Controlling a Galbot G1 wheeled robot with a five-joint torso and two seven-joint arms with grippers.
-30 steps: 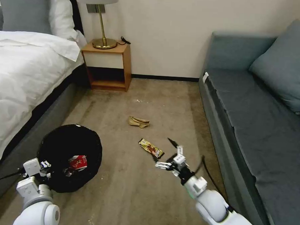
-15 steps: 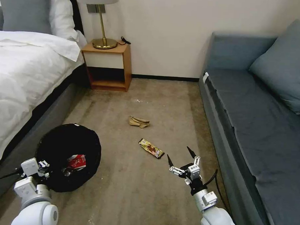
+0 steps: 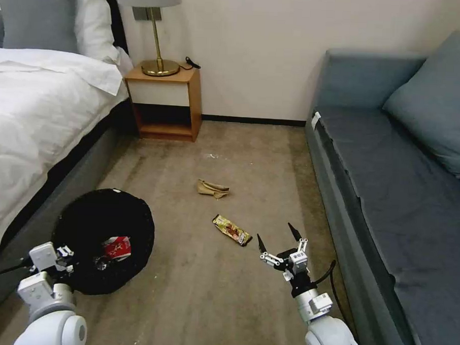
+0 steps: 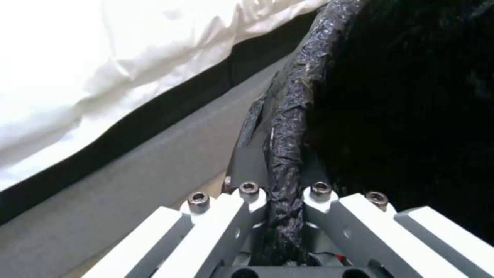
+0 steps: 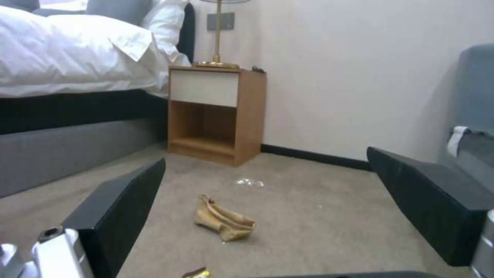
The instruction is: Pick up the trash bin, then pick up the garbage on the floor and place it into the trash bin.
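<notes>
The left gripper (image 3: pixel 66 257) has its jaws clamped on the near rim of the trash bin (image 3: pixel 93 212), which sits beside the bed (image 3: pixel 34 118) with a red snack packet (image 3: pixel 116 248) inside. The right gripper (image 3: pixel 278 240) hovers with jaws wide well above the floor near the candy wrapper (image 3: pixel 231 229); the tan paper scrap (image 3: pixel 212 188) lies farther off

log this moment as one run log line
left gripper: shut on trash bin rim | right gripper: open, well above floor near candy wrapper | paper scrap: on floor
</notes>
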